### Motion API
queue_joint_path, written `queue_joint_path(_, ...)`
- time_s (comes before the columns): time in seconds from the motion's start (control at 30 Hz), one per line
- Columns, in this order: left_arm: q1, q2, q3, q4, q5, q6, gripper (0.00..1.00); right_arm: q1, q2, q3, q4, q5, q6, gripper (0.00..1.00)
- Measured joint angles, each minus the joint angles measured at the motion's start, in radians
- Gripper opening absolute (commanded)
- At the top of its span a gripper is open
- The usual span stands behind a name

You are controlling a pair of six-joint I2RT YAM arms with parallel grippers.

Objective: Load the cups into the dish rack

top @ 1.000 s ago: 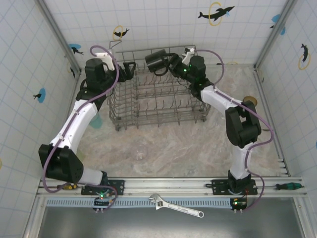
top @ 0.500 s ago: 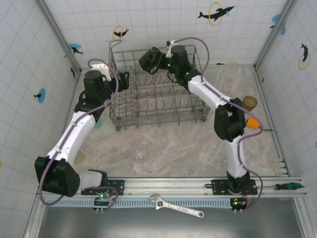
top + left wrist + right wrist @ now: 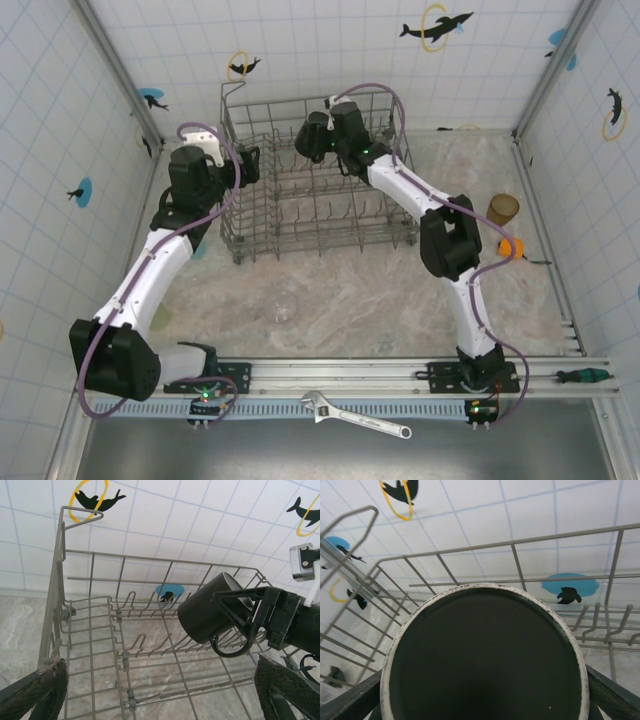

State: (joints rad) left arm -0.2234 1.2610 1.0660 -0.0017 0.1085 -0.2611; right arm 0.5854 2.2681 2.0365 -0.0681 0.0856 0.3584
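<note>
The dish rack [image 3: 318, 190] is set toward the far edge of the table [image 3: 380, 290], left of its middle, with a raised wire loop at its far-left corner. A black mug [image 3: 310, 136] is held tilted over the far part of the rack, above the tines, with its handle hanging downward in the left wrist view. It is pinched between the fingers of the right gripper [image 3: 320, 140], and one round end of the mug [image 3: 485, 655] is turned toward the right wrist camera. The left gripper [image 3: 246, 165] is positioned at the rack's left side, its fingers [image 3: 35, 690] spread wide with nothing between them.

An amber tumbler [image 3: 503, 209] is seen upright near the table's right edge, with a small orange object [image 3: 513, 247] just beside it on the nearer side. A clear glass [image 3: 285, 306] is placed toward the near edge, well apart from the rack. A pale teal cup [image 3: 197, 248] is partly hidden by the left arm, near the rack's near-left corner.
</note>
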Motion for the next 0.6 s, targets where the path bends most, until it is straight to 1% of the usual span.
queue_joint_path(0.4, 0.0, 0.0, -0.002, 0.011, 0.003, 0.0, 0.97, 0.019, 0.014, 0.02, -0.007, 0.028, -0.038, 0.0)
queue_joint_path(0.6, 0.0, 0.0, -0.005, 0.011, 0.003, 0.0, 0.97, 0.049, 0.059, 0.042, -0.005, 0.069, -0.061, 0.0)
